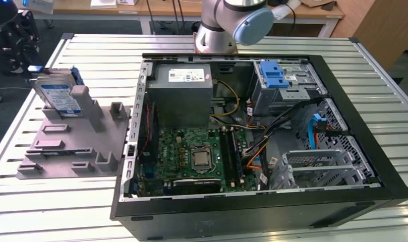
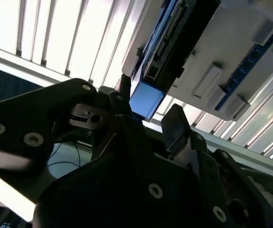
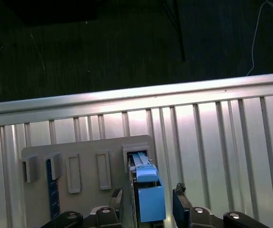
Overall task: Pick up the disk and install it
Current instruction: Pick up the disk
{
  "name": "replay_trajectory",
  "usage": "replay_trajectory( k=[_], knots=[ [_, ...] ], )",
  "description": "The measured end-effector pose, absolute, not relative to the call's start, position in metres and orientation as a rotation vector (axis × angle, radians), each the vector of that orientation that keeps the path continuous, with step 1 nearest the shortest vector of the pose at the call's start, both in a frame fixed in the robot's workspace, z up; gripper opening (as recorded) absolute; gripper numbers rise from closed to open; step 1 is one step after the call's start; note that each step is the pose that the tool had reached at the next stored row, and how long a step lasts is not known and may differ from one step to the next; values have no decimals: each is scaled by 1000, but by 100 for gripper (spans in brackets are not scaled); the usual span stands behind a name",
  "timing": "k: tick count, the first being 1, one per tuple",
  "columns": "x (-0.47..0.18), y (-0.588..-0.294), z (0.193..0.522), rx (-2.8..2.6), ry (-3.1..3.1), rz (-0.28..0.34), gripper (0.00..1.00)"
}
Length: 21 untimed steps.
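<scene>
Disk (image 1: 58,95) in the exterior view stands on edge in a slot of the grey holder (image 1: 62,146) on the slatted counter (image 1: 56,212), to that view's left of the open computer case (image 1: 257,201). Its white-and-blue label faces out, and the arm (image 1: 221,25) rises behind the case. In the first wrist view the tool (image 3: 148,191) is spread wide, gripping nothing, its fingers (image 3: 180,202) flanking the disk's blue carrier edge. In the second wrist view the parted tool (image 2: 149,97) frames that blue end.
</scene>
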<state>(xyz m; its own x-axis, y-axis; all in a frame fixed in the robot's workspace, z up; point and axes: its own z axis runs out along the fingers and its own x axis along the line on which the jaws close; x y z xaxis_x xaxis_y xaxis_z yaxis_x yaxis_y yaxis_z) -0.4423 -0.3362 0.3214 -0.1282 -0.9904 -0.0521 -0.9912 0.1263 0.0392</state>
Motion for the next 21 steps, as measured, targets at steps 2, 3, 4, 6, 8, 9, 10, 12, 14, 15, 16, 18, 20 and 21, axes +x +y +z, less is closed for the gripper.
replay_trajectory(
  k=[2,3,4,6,8,9,10,12,14,15,16,18,20,21],
  knots=[
    [-443,-336,318,-2074,2341,100,53],
    [-443,-336,317,-2083,2333,99,53],
    [-444,-336,315,-2095,2323,99,53],
    [-444,-336,313,-2111,2311,97,53],
    [-444,-336,313,-2112,2310,97,53],
    [-444,-336,313,-2112,2310,97,53],
    [-444,-336,312,-2110,2308,92,53],
    [-444,-336,311,-2107,2303,80,53],
    [-444,-336,309,-2104,2299,72,53],
    [-444,-336,308,-2103,2299,72,53],
    [-444,-336,307,-2103,2299,72,53],
    [-444,-336,303,-2104,2299,72,53],
    [-444,-336,300,-2104,2299,72,53],
    [-444,-336,298,-2104,2299,72,53]
  ],
)
